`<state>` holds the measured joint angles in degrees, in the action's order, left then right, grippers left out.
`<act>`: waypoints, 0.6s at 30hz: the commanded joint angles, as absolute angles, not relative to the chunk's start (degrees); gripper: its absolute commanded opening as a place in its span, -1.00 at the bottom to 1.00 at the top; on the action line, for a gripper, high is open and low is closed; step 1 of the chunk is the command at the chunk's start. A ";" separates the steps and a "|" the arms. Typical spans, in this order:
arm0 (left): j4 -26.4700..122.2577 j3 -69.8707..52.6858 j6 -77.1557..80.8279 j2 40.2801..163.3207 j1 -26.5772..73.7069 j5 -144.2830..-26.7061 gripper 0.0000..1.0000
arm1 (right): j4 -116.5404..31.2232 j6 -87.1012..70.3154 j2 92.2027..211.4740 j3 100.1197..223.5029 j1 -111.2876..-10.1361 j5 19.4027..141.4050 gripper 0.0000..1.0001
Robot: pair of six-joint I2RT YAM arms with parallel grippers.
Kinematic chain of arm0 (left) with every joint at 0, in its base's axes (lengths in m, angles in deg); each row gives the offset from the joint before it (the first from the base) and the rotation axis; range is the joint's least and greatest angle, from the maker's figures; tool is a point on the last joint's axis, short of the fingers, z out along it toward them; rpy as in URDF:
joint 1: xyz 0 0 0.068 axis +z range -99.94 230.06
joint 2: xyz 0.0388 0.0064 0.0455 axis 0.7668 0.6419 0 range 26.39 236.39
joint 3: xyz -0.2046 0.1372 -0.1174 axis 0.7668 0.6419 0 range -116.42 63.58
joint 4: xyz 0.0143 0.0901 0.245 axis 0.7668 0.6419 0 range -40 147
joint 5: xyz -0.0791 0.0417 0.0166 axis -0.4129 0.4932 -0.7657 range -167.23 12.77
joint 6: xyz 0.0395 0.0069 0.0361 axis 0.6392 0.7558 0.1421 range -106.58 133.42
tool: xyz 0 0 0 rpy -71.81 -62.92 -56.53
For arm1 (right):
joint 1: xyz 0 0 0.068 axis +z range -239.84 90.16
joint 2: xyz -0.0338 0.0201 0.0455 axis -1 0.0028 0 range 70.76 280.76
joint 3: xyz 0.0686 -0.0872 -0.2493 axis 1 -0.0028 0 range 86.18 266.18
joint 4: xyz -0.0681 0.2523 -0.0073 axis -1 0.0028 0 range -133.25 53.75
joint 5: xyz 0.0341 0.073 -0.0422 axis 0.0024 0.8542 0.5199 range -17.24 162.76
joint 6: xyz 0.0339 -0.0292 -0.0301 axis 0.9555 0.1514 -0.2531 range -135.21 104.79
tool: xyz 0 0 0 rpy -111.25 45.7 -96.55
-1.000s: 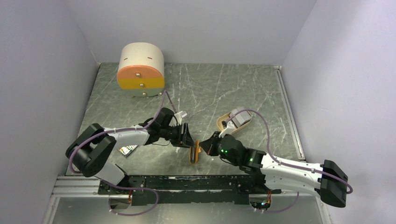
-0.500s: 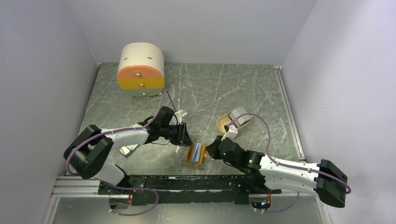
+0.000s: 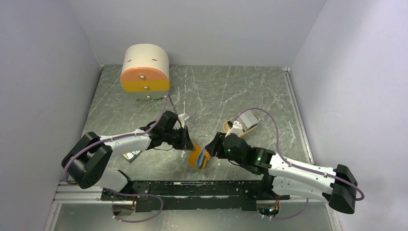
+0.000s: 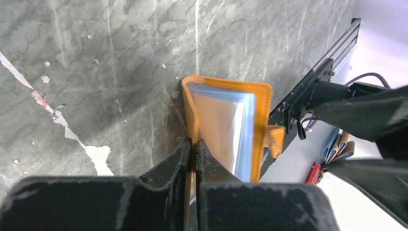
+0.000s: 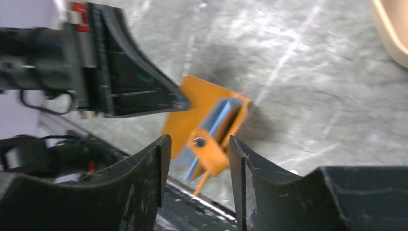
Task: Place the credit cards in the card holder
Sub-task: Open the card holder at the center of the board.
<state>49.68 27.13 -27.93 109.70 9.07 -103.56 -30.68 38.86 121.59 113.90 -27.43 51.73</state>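
The orange card holder (image 3: 197,158) hangs half open just above the table's near middle, its pale blue inside (image 4: 243,130) showing. My left gripper (image 3: 188,145) is shut on the edge of one orange cover (image 4: 193,144). My right gripper (image 3: 210,149) stands open just right of the card holder (image 5: 192,113). The snap tab (image 5: 208,150) dangles between its fingers and touches neither. Pale grey credit cards (image 3: 247,119) lie in the tan oval tray (image 3: 229,127) behind the right arm.
A round cream-and-orange drawer box (image 3: 145,72) stands at the back left. A small flat dark-and-white item (image 3: 131,155) lies under the left arm. The tray's edge (image 5: 390,33) shows in the right wrist view. The black rail (image 3: 192,188) runs along the near edge.
My left gripper has shut on the card holder's cover. My right gripper has opened, let go and drawn back a little. The holder has swung open, showing blue.
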 commanded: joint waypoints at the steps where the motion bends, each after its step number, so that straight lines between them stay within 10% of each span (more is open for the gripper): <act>1: 50.58 27.25 -28.54 105.19 8.51 -101.11 -0.82 | -29.22 36.78 122.32 119.27 -27.52 57.62 0.00; 18: 54.21 26.73 -29.30 102.86 8.52 -97.28 -0.82 | -43.94 37.29 135.52 117.61 -27.51 64.64 -0.19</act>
